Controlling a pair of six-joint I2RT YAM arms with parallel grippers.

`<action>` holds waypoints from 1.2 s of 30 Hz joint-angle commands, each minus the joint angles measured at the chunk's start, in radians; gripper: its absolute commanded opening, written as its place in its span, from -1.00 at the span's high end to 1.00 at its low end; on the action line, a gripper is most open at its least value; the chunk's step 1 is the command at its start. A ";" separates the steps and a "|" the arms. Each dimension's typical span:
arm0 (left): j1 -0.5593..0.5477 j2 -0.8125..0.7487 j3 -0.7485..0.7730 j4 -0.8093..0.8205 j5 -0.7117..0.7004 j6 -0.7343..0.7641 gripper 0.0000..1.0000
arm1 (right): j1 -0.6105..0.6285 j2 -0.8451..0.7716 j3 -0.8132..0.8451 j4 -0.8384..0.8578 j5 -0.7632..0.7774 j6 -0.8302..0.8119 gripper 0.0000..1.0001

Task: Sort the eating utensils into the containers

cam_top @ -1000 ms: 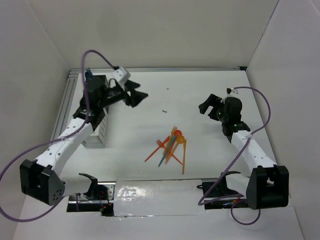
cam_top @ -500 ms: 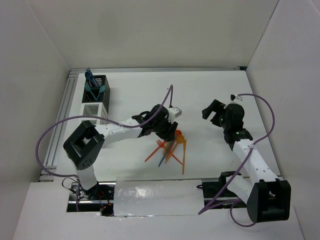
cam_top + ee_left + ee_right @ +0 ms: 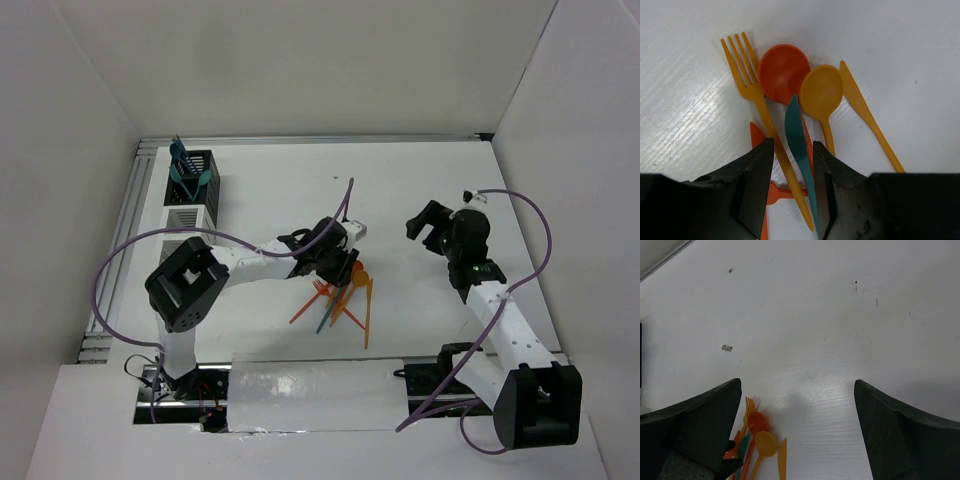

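The left gripper [image 3: 791, 150] has swung from the black bin [image 3: 197, 170] at the far-left corner to the mid-bench pile [image 3: 340, 300]. Its jaws stand parted astride the teal knife [image 3: 796, 127]. The right gripper [image 3: 421, 222] hangs released. Another pick looks imminent.

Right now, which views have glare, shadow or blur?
Top external: glare on the glossy strip at the near edge. Left wrist: bright sheen on the table, utensils sharp. Right wrist: faint shadow on the table, fingers dark.

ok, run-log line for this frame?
phase: pick | left gripper: open, straddling teal knife and orange fork handle | right gripper: open, off the pile | black bin: some utensils in
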 commanded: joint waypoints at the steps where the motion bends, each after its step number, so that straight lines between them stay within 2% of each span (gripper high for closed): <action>1: -0.001 0.026 0.024 0.033 0.021 -0.017 0.02 | -0.007 -0.018 -0.011 -0.011 0.025 -0.003 -1.00; 6: -0.003 0.034 0.003 0.071 0.035 -0.025 0.05 | -0.007 -0.020 -0.011 -0.011 0.025 -0.005 -1.00; 10: -0.003 0.045 0.003 0.076 0.046 -0.034 0.21 | -0.007 -0.021 -0.011 -0.011 0.025 0.000 -1.00; 17: 0.000 0.040 -0.015 0.085 0.021 -0.051 0.63 | -0.007 -0.033 -0.011 -0.011 0.025 0.001 -1.00; 18: -0.001 0.042 -0.017 0.086 0.023 -0.051 0.75 | -0.009 -0.033 -0.011 -0.011 0.025 0.001 -1.00; 20: -0.004 0.040 -0.018 0.086 0.011 -0.052 0.86 | -0.009 -0.030 -0.011 -0.011 0.025 0.001 -1.00; 21: -0.001 0.032 -0.017 0.086 0.002 -0.052 0.99 | -0.007 -0.029 -0.011 -0.011 0.025 0.003 -1.00; 25: 0.012 -0.029 -0.028 0.080 0.000 -0.061 1.00 | -0.004 -0.024 -0.011 -0.011 0.025 0.003 -1.00; 29: 0.058 -0.176 -0.054 0.085 0.069 -0.075 1.00 | -0.007 -0.014 -0.011 -0.002 0.015 0.003 -1.00; 36: 0.247 -0.403 -0.124 0.148 0.293 -0.127 1.00 | -0.009 0.005 -0.011 0.017 0.006 0.010 -1.00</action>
